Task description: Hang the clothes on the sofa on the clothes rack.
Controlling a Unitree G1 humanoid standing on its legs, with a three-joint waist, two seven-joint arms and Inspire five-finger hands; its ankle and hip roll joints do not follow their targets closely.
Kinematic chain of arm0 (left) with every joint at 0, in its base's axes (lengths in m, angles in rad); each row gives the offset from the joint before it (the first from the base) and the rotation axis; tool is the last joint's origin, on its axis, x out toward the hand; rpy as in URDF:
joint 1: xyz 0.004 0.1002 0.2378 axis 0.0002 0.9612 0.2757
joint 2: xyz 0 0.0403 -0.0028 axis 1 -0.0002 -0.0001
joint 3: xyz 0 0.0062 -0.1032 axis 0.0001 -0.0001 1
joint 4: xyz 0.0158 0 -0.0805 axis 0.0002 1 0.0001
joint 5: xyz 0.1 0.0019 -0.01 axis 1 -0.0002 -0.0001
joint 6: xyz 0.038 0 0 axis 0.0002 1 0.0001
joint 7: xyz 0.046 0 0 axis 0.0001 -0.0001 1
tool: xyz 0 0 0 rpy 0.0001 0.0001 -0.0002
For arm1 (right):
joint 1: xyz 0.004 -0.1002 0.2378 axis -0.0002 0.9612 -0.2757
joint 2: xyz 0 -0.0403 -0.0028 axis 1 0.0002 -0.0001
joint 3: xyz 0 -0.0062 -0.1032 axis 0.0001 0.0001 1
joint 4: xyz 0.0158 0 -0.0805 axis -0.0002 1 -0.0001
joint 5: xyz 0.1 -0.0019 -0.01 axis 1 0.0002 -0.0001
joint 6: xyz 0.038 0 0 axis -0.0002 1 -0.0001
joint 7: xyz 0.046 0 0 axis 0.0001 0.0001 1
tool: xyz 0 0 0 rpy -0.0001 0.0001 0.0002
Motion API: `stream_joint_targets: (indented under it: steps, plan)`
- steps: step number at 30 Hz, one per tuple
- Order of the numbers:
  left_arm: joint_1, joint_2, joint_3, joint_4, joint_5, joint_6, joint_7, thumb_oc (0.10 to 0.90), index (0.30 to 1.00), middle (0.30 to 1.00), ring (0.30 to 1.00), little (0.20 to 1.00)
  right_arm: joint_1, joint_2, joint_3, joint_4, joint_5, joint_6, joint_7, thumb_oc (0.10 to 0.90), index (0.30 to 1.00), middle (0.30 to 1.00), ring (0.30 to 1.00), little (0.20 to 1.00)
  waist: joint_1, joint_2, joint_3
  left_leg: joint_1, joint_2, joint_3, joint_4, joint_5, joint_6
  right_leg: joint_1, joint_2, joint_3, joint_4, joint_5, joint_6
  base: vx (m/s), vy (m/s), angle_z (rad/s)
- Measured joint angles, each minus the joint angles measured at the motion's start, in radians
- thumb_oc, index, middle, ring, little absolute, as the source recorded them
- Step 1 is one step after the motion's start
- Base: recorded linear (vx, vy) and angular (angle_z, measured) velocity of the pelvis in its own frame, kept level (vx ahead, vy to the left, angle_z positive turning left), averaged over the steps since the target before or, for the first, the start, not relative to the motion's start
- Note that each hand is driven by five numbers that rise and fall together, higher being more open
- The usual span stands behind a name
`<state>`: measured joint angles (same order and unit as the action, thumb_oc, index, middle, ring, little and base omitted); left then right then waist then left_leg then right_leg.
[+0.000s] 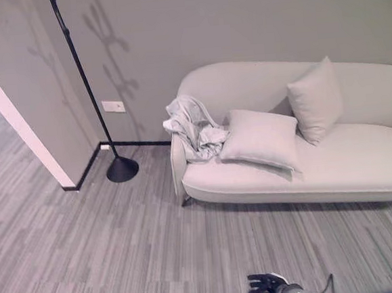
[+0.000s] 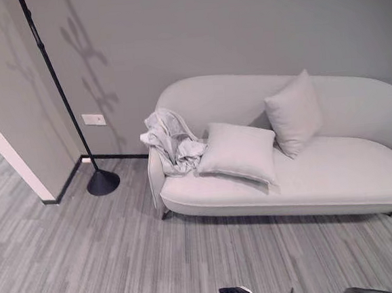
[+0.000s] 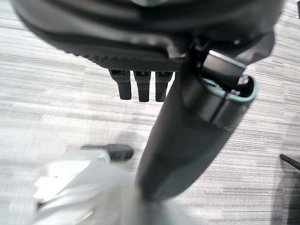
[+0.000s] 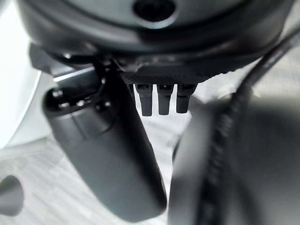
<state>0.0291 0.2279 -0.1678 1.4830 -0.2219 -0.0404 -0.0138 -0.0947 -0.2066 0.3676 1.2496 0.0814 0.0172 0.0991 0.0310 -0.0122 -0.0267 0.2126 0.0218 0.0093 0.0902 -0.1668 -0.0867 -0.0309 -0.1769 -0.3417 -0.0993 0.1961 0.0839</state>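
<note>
Clothes (image 1: 193,128) at sofa's (image 1: 334,169) arm edge

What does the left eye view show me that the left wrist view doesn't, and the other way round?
Left eye view: the room ahead. A pale sofa carries crumpled clothes over its left end, beside a flat cushion and an upright cushion. The black clothes rack stands by the wall to the sofa's left.

Left wrist view: the robot's own left hand from very close, fingers straight, holding nothing.

Both: the grey striped floor.
</note>
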Motion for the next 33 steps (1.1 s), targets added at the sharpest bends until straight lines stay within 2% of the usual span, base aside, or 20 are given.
stream_joint_targets:
  steps: [1, 2, 4, 5, 6, 7, 10, 11, 12, 14, 15, 17, 18, 19, 20, 22, 25, 29, 31, 33]
  plan:
    - [-0.005, -0.007, -0.002, -0.003, -0.001, 0.000, 0.005, 0.800, 0.900, 0.900, 0.900, 0.900, -0.010, -0.007, 0.012, -0.013, 0.001, 0.000, -0.008, 0.800, 0.900, 0.900, 0.900, 0.900, 0.010, 0.014, -0.003, -0.025, 0.026, 0.007, 0.069, -0.005, -0.011, 0.005, 0.029, 0.001, 0.000, -0.014, -0.020, 0.23, -0.205, -0.27]
    - [-0.036, -0.004, 0.000, -0.006, -0.001, -0.002, 0.021, 0.800, 0.900, 0.900, 0.900, 0.900, -0.020, -0.012, 0.041, -0.042, 0.001, -0.007, -0.022, 0.800, 0.900, 0.900, 0.900, 0.900, 0.018, 0.008, 0.003, -0.129, 0.057, 0.013, 0.293, -0.018, -0.053, 0.019, 0.051, -0.002, 0.001, -0.048, -0.053, 0.17, -0.200, -0.21]
    - [-0.064, -0.016, -0.016, -0.030, 0.002, -0.002, 0.036, 0.800, 0.900, 0.900, 0.900, 0.900, -0.037, -0.032, 0.077, -0.072, 0.000, 0.001, -0.032, 0.800, 0.900, 0.900, 0.900, 0.900, 0.023, 0.021, 0.007, -0.213, 0.093, 0.013, 0.475, 0.015, -0.073, 0.040, 0.094, -0.030, 0.001, -0.080, -0.077, 0.19, -0.189, -0.10]
    - [-0.083, -0.004, -0.017, -0.056, 0.001, -0.002, 0.046, 0.800, 0.900, 0.900, 0.900, 0.900, -0.047, -0.043, 0.099, -0.122, 0.000, -0.002, -0.046, 0.800, 0.900, 0.900, 0.900, 0.900, 0.025, 0.029, 0.021, -0.292, 0.132, 0.010, 0.655, 0.088, -0.074, 0.064, 0.113, -0.029, 0.000, -0.101, -0.093, 0.23, -0.140, -0.16]
    - [-0.089, -0.010, -0.015, -0.068, 0.002, -0.002, 0.053, 0.800, 0.900, 0.900, 0.900, 0.900, -0.053, -0.045, 0.104, -0.142, -0.002, -0.002, -0.056, 0.800, 0.900, 0.900, 0.900, 0.900, 0.026, 0.016, 0.031, -0.314, 0.144, 0.015, 0.703, 0.123, -0.074, 0.080, 0.117, -0.023, 0.000, -0.116, -0.106, 0.31, -0.152, -0.14]
    - [-0.085, 0.024, -0.015, -0.089, 0.001, -0.003, 0.067, 0.800, 0.900, 0.900, 0.900, 0.900, -0.056, -0.062, 0.119, -0.236, -0.036, 0.025, -0.071, 0.800, 0.900, 0.900, 0.900, 0.900, 0.030, -0.002, 0.052, -0.331, 0.187, 0.083, 0.739, 0.096, -0.029, 0.109, 0.117, -0.004, -0.001, -0.158, -0.125, 0.22, -0.026, -0.06]
    - [-0.093, 0.064, 0.027, -0.143, -0.016, -0.013, 0.070, 0.800, 0.900, 0.900, 0.900, 0.900, -0.044, -0.126, 0.085, -0.501, -0.077, 0.016, -0.114, 0.800, 0.900, 0.900, 0.900, 0.900, 0.033, -0.040, 0.099, -0.384, 0.234, 0.158, 0.583, 0.047, -0.028, 0.134, 0.106, -0.001, -0.003, -0.184, -0.125, 0.27, 0.078, -0.03]
    - [-0.086, 0.065, 0.059, -0.156, -0.023, -0.020, 0.074, 0.800, 0.900, 0.900, 0.900, 0.900, -0.033, -0.163, 0.055, -0.618, -0.080, 0.014, -0.127, 0.800, 0.900, 0.900, 0.900, 0.900, 0.036, -0.044, 0.123, -0.409, 0.243, 0.185, 0.439, 0.034, -0.029, 0.157, 0.106, -0.006, -0.006, -0.206, -0.116, 0.22, 0.232, 0.26]
    - [-0.103, 0.064, 0.070, -0.157, -0.055, -0.025, 0.076, 0.800, 0.900, 0.900, 0.900, 0.900, -0.042, -0.184, 0.024, -0.656, -0.100, 0.008, -0.143, 0.800, 0.900, 0.900, 0.900, 0.900, 0.042, -0.051, 0.138, -0.438, 0.239, 0.210, 0.291, 0.061, -0.024, 0.171, 0.104, -0.032, 0.000, -0.209, -0.105, 0.16, 0.183, 0.21]
    - [-0.085, 0.061, 0.072, -0.148, -0.083, -0.029, 0.073, 0.800, 0.900, 0.900, 0.900, 0.900, -0.062, -0.199, 0.005, -0.648, -0.123, 0.001, -0.156, 0.800, 0.900, 0.900, 0.900, 0.900, 0.065, -0.045, 0.145, -0.490, 0.219, 0.207, 0.213, 0.126, -0.031, 0.188, 0.110, -0.036, 0.000, -0.227, -0.095, 0.23, 0.163, -0.04]
    - [-0.077, 0.008, 0.090, -0.127, -0.098, -0.009, 0.072, 0.800, 0.900, 0.900, 0.900, 0.900, -0.083, -0.238, -0.001, -0.637, -0.156, 0.000, -0.172, 0.800, 0.900, 0.900, 0.900, 0.900, 0.100, -0.027, 0.156, -0.511, 0.161, 0.176, -0.040, 0.250, -0.012, 0.230, 0.113, -0.023, -0.002, -0.251, -0.045, 0.36, 0.184, -0.23]
    - [-0.065, -0.018, 0.107, -0.084, -0.123, -0.005, 0.065, 0.800, 0.900, 0.900, 0.900, 0.900, -0.084, -0.239, -0.001, -0.636, -0.156, 0.001, -0.174, 0.800, 0.900, 0.900, 0.900, 0.900, 0.108, -0.001, 0.145, -0.486, 0.139, 0.135, -0.160, 0.259, -0.018, 0.259, 0.117, -0.007, -0.006, -0.286, -0.020, 0.34, 0.171, -0.30]
    - [-0.070, -0.020, 0.148, -0.041, -0.130, -0.001, 0.064, 0.800, 0.900, 0.900, 0.900, 0.900, -0.088, -0.226, 0.006, -0.643, -0.156, 0.001, -0.180, 0.800, 0.900, 0.900, 0.900, 0.900, 0.128, -0.043, 0.157, -0.450, 0.105, 0.129, -0.174, 0.345, -0.011, 0.270, 0.087, 0.014, -0.006, -0.308, -0.011, 0.33, 0.192, -0.37]
    - [-0.077, -0.013, 0.192, -0.029, -0.130, 0.001, 0.059, 0.800, 0.900, 0.900, 0.900, 0.900, -0.095, -0.223, 0.019, -0.657, -0.158, 0.001, -0.177, 0.800, 0.900, 0.900, 0.900, 0.900, 0.138, -0.074, 0.170, -0.447, 0.089, 0.158, -0.150, 0.346, -0.011, 0.280, 0.066, 0.028, -0.004, -0.306, -0.006, 0.45, 0.300, -0.56]
    - [-0.068, -0.008, 0.218, -0.032, -0.131, 0.003, 0.052, 0.800, 0.900, 0.900, 0.900, 0.900, -0.111, -0.213, 0.023, -0.676, -0.182, -0.010, -0.174, 0.800, 0.900, 0.900, 0.900, 0.900, 0.147, -0.087, 0.175, -0.443, 0.082, 0.172, -0.114, 0.388, 0.045, 0.286, 0.054, 0.031, -0.002, -0.298, 0.007, 0.34, 0.248, -0.43]
    - [-0.071, 0.006, 0.254, -0.022, -0.130, 0.006, 0.043, 0.800, 0.900, 0.900, 0.900, 0.900, -0.122, -0.195, 0.026, -0.677, -0.242, -0.022, -0.176, 0.800, 0.900, 0.900, 0.900, 0.900, 0.162, -0.115, 0.169, -0.413, 0.040, 0.197, -0.085, 0.344, 0.088, 0.307, 0.033, 0.020, 0.001, -0.284, 0.015, 0.26, 0.223, -0.22]
    - [-0.075, 0.016, 0.240, -0.067, -0.121, -0.005, 0.047, 0.800, 0.900, 0.900, 0.900, 0.900, -0.161, -0.187, 0.026, -0.673, -0.310, -0.023, -0.180, 0.800, 0.900, 0.900, 0.900, 0.900, 0.183, -0.112, 0.166, -0.376, 0.024, 0.223, -0.083, 0.303, 0.097, 0.299, 0.015, 0.010, 0.057, -0.265, 0.032, 0.20, 0.228, -0.16]
    - [-0.103, 0.042, 0.133, -0.115, -0.051, -0.006, 0.066, 0.800, 0.900, 0.900, 0.900, 0.900, -0.212, -0.169, 0.042, -0.610, -0.353, -0.020, -0.209, 0.800, 0.900, 0.900, 0.900, 0.900, 0.186, -0.120, 0.159, -0.321, 0.020, 0.246, -0.112, 0.279, 0.113, 0.252, -0.015, -0.002, 0.219, -0.265, 0.055, 0.19, 0.336, -0.12]
    - [-0.102, 0.041, 0.041, -0.128, -0.013, -0.003, 0.069, 0.800, 0.900, 0.900, 0.900, 0.900, -0.224, -0.170, 0.044, -0.602, -0.358, -0.012, -0.226, 0.800, 0.900, 0.900, 0.900, 0.900, 0.168, -0.101, 0.162, -0.297, 0.023, 0.241, -0.120, 0.290, 0.140, 0.165, -0.044, 0.003, 0.433, -0.264, 0.071, 0.09, 0.236, 0.05]
    - [-0.111, 0.049, -0.037, -0.140, 0.055, -0.002, 0.079, 0.800, 0.900, 0.900, 0.900, 0.900, -0.228, -0.169, 0.048, -0.588, -0.393, 0.001, -0.247, 0.800, 0.900, 0.900, 0.900, 0.900, 0.131, -0.097, 0.162, -0.254, 0.006, 0.228, -0.120, 0.256, 0.162, 0.076, -0.090, 0.053, 0.669, -0.164, 0.154, 0.15, 0.205, 0.25]
